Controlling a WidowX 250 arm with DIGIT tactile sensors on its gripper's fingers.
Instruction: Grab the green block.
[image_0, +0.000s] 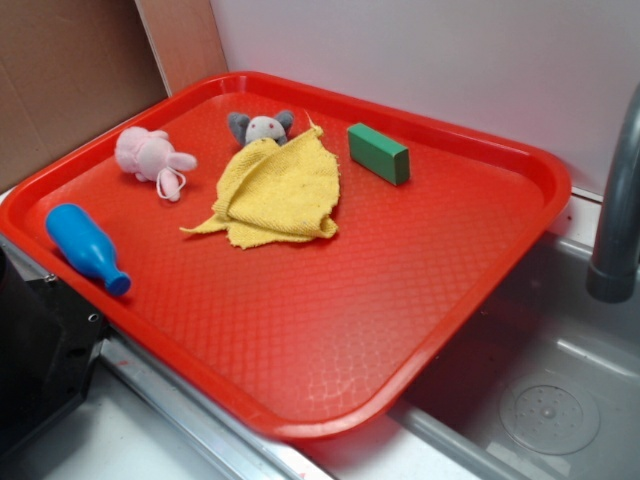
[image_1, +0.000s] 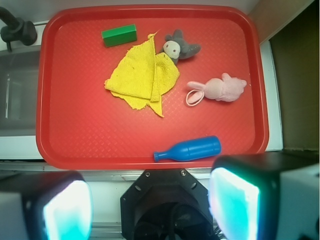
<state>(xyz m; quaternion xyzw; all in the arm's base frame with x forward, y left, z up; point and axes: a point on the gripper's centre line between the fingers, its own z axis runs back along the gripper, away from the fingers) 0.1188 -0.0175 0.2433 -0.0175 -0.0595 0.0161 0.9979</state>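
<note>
Filling most of the exterior view, a red tray (image_0: 480, 250) holds a crumpled yellow cloth (image_0: 280, 190) at its middle and the green block (image_0: 378, 152) lying flat just right of it, near the far rim. The gripper (image_1: 150, 202) hangs wide open and empty above the tray's near edge, well apart from the block.

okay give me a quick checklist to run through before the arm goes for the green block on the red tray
1. Target found: green block lies near the far edge of the red tray: ok.
2. Block free of neighbours: apart from the yellow cloth and the grey plush toy: ok.
3. Nothing resting on the block: ok.
4. Gripper open and empty, with the fingers apart in the wrist view: ok.
5. Gripper lined up over the block: it sits off the tray's near edge, beyond the blue bottle: not ok.
6. Clear path across the tray to the block's long sides: cannot tell.
</note>
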